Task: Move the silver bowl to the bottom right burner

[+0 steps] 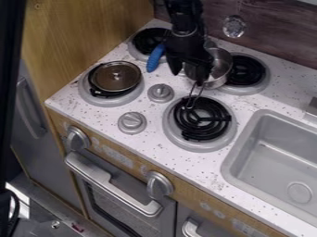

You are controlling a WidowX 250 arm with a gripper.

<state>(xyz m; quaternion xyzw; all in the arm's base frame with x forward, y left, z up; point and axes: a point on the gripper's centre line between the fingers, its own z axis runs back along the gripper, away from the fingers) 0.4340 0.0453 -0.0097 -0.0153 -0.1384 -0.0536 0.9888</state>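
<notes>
My gripper [186, 76] hangs over the back middle of the stove, its two fingers apart. The silver bowl [221, 68] stands just right of it, between the two back burners and against the edge of the back right one. My gripper hides the bowl's left part. A thin wire handle [193, 101] points from the bowl's side toward the front, below the right finger. The bottom right burner [201, 119] is a black coil on a grey ring, in front of the bowl, with the end of the wire handle over its back edge.
A lidded pan [116, 76] sits on the front left burner. A blue handle [155, 58] lies left of my gripper, by the back left burner [149, 40]. The back right burner [247, 71] is beside the bowl. Knobs [132, 122] stand between the front burners; a sink [278, 157] is at right.
</notes>
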